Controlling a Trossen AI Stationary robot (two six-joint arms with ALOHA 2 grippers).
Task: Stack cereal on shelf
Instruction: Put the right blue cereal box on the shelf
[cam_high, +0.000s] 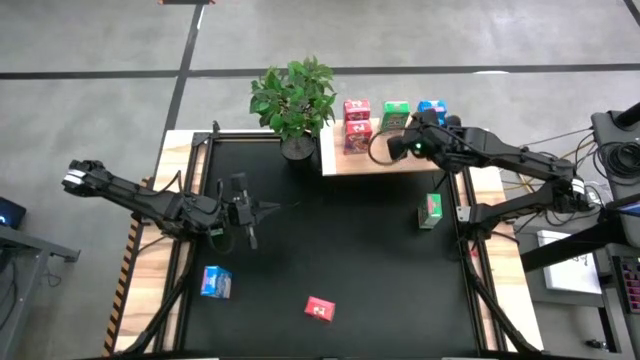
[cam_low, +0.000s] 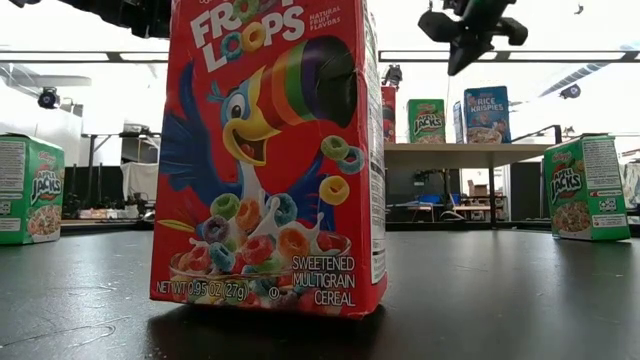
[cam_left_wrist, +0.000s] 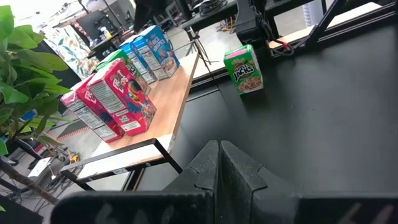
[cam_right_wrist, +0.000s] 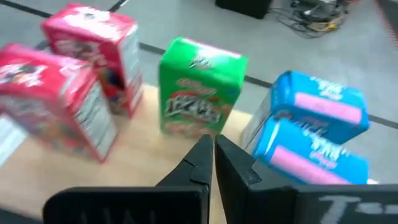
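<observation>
The shelf (cam_high: 372, 158) is a pale wood plank at the table's far right. On it stand pink-red cereal boxes (cam_right_wrist: 68, 93), a green one (cam_right_wrist: 200, 87) and two blue ones (cam_right_wrist: 311, 124). My right gripper (cam_right_wrist: 213, 149) hangs shut above the shelf's near side, in front of the green box, touching nothing; the low view shows it high up (cam_low: 468, 45). My left gripper (cam_left_wrist: 219, 155) is shut over the table's left middle (cam_high: 268, 208), pointing toward the shelf. Three loose boxes stand on the black tabletop: green (cam_high: 431, 210), blue (cam_high: 216, 283) and red (cam_high: 320, 309).
A potted plant (cam_high: 295, 98) stands at the far edge, just left of the shelf. Wood strips (cam_high: 150, 290) run along both sides of the tabletop. In the low view the red box (cam_low: 270, 160) fills the foreground, with the green one (cam_low: 585, 187) at the right.
</observation>
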